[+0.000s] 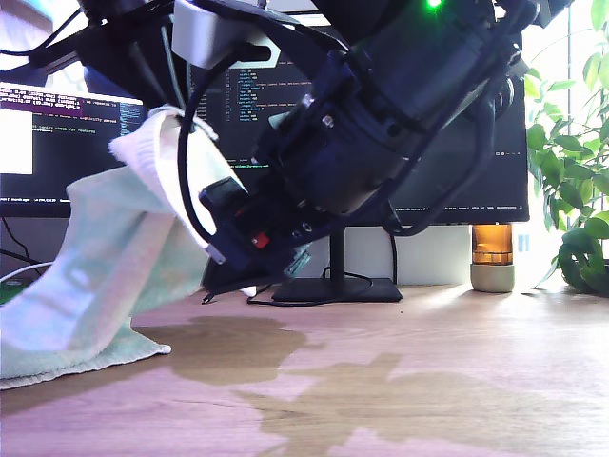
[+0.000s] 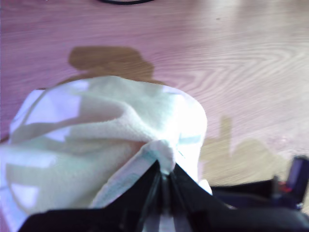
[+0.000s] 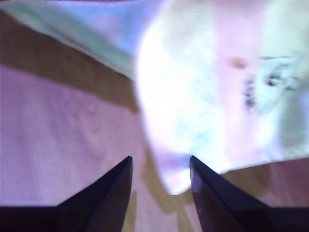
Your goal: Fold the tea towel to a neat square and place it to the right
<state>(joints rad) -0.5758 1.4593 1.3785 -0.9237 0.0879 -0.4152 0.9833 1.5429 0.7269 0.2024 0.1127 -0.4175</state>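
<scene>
The tea towel is pale green terry cloth at the exterior view's left. One part of it is lifted high and the rest drapes down to the wooden table. My first gripper is shut on a bunched fold of the tea towel, which hangs in front of its jaws above the table. My second gripper is open with nothing between its fingers, low over the wood. The tea towel, with its small dark printed mark, lies just ahead of it. A big dark arm fills the middle of the exterior view and hides the jaws there.
Behind the arm stands a monitor on a black base with cables beside it. An amber jar and a leafy plant sit at the exterior view's right. Bare wood stretches across the front.
</scene>
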